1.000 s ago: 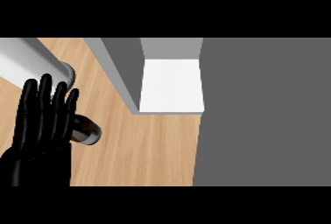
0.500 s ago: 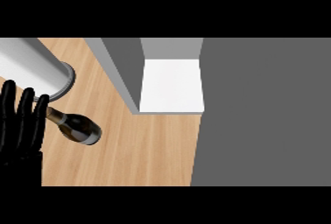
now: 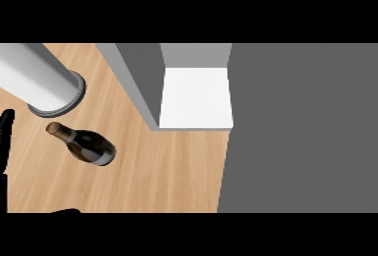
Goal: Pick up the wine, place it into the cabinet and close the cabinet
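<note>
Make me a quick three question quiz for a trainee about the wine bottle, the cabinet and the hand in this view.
1. True or false: the wine bottle is already inside the cabinet.
2. Which object is nearest the bottle's neck? A. grey cylinder B. cabinet shelf C. a plate
3. Fill in: the left hand shows only at the view's ____ edge.

Key: 1. False, the bottle is on the wooden counter. 2. A. 3. Left, apart from the bottle.

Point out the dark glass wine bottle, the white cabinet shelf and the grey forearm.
dark glass wine bottle [image 3: 87,145], head view, on its body.
white cabinet shelf [image 3: 196,97], head view, on its bare floor.
grey forearm [image 3: 37,75], head view, mid-sleeve.
</note>
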Motion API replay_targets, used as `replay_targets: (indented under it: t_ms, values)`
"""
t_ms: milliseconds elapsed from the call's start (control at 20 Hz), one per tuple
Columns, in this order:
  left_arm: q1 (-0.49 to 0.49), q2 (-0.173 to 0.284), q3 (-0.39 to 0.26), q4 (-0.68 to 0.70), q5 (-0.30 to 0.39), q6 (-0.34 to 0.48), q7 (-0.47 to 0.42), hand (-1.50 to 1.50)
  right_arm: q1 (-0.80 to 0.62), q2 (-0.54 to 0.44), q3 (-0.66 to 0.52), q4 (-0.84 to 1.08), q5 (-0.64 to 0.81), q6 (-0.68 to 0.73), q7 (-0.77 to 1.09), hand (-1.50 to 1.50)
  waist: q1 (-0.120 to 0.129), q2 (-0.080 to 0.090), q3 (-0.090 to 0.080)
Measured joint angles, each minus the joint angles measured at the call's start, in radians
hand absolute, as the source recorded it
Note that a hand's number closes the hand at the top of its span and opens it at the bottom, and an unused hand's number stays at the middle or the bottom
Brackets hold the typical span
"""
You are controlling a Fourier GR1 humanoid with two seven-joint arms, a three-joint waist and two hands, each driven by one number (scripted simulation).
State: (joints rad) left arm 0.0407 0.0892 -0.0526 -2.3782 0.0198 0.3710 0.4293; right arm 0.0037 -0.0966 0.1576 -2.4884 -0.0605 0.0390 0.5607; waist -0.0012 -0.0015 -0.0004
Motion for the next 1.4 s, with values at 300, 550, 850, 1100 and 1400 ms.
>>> replay_targets:
  t_ms: [300,550,850,1100,1400]
  values:
    - [0.045,0.016,0.125,0.059,0.130,-0.074,-0.049,-1.50,-0.006,-0.004,-0.038,-0.001,-0.003,0.014,0.002,-1.50,0.001,0.000,0.000]
    - [0.075,0.019,0.203,0.135,0.223,-0.137,-0.091,-1.50,0.013,0.001,-0.040,-0.006,-0.006,0.024,-0.007,-1.50,-0.001,0.000,0.000]
    - [0.058,0.031,0.251,0.257,0.274,-0.200,-0.132,-1.50,-0.005,0.001,-0.049,-0.005,-0.009,0.032,0.012,-1.50,-0.002,0.000,0.000]
    - [0.101,0.004,0.262,0.366,0.294,-0.273,-0.241,-1.50,-0.027,-0.002,-0.057,-0.010,-0.013,0.031,0.042,-1.50,-0.002,0.000,0.000]
    - [0.079,-0.006,0.298,0.517,0.279,-0.306,-0.366,-1.50,-0.034,0.000,-0.060,-0.011,-0.015,0.032,0.056,-1.50,-0.004,0.000,0.000]
